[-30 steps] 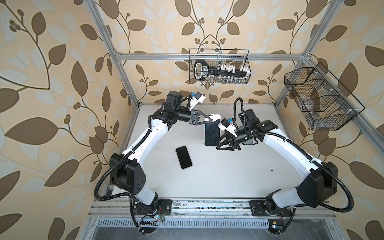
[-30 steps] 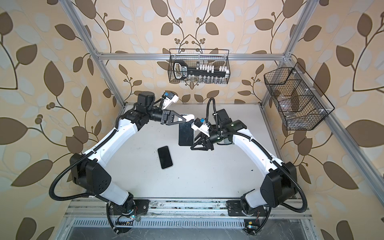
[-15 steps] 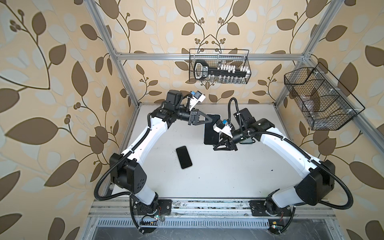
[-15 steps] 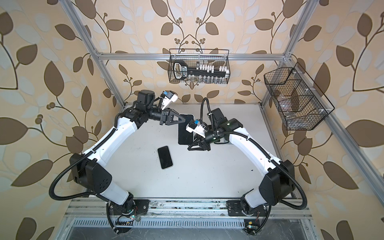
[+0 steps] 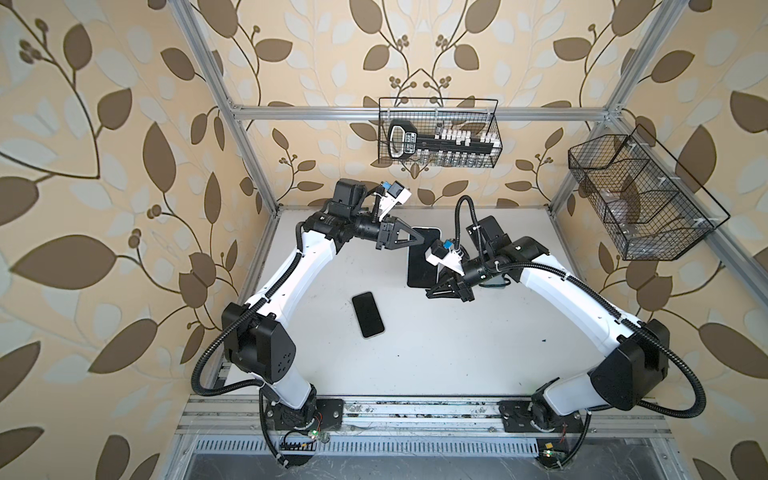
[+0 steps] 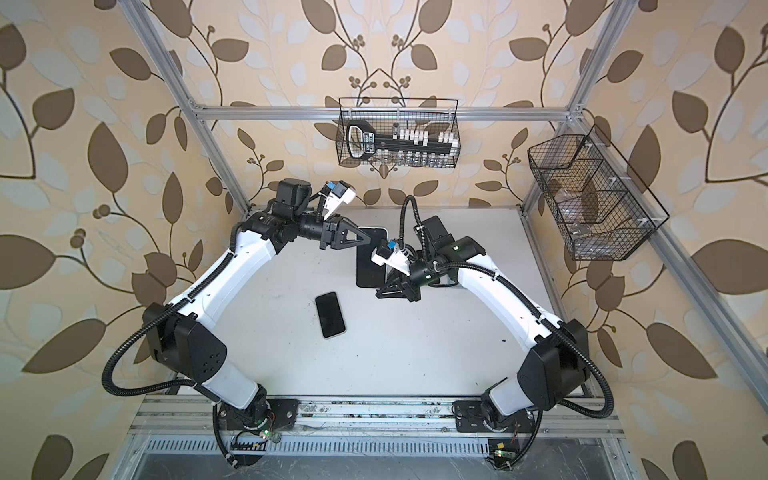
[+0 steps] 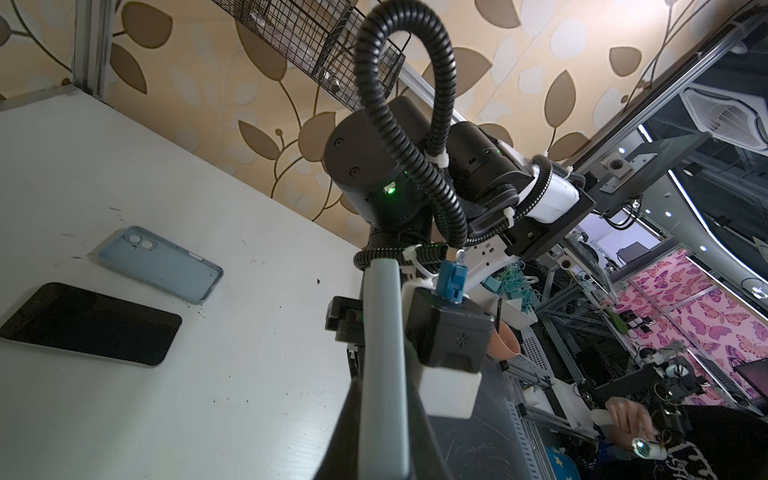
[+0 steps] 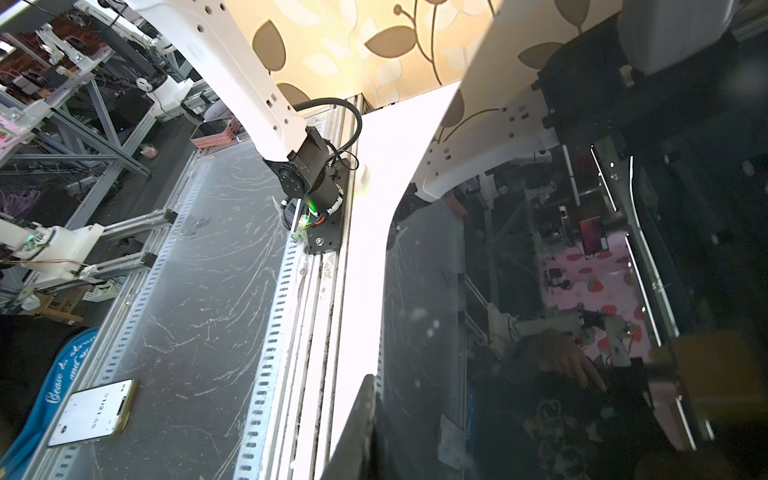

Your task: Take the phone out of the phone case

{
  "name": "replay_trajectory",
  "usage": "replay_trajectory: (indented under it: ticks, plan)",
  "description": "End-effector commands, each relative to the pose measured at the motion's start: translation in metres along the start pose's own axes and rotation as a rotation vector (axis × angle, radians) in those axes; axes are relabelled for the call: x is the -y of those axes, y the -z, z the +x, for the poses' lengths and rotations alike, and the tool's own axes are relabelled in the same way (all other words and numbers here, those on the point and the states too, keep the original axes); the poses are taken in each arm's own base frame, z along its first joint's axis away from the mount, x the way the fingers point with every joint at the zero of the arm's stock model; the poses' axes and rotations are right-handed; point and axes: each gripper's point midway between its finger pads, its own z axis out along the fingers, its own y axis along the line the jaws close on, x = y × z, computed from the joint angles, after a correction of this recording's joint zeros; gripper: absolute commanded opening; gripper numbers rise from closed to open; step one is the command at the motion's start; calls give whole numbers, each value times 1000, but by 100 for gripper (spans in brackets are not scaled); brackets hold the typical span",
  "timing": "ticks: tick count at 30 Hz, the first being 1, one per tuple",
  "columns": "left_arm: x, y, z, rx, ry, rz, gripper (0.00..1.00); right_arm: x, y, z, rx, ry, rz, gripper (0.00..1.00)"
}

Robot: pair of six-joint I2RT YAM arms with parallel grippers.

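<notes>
The phone (image 5: 419,266) (image 6: 366,270) hangs above the back of the table as a black slab in both top views. Its phone case shows as a grey rim (image 7: 382,324) in the left wrist view. My left gripper (image 5: 422,240) (image 7: 382,386) is shut on the far end of the cased phone. My right gripper (image 5: 430,293) (image 6: 379,294) (image 8: 374,386) is shut on the near end, one finger lying along the glossy screen (image 8: 582,270).
A second black phone (image 5: 368,314) (image 7: 89,324) lies flat on the white table (image 5: 457,353), with an empty light blue case (image 7: 160,264) beside it. Wire baskets hang on the back wall (image 5: 438,139) and the right wall (image 5: 640,199).
My right gripper has moved left to the near end of the held phone and closed on it. The left gripper has kept its grip and hardly moved.
</notes>
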Motion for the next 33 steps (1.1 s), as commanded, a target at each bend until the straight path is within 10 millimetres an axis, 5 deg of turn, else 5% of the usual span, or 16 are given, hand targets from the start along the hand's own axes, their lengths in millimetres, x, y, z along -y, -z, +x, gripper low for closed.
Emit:
replay_trajectory:
  ticks: [1,10,20,33]
  plan:
    - [30,5,-15,13,-131,41,0,4,2,-4,-3,-10,5,9]
    - [30,6,-14,13,-139,33,0,2,3,-2,-8,-12,-2,6]
    - [32,6,-13,10,-140,28,0,2,7,-1,-4,-13,5,18]
    - [31,6,-13,8,-137,28,0,3,10,0,1,-22,1,7]
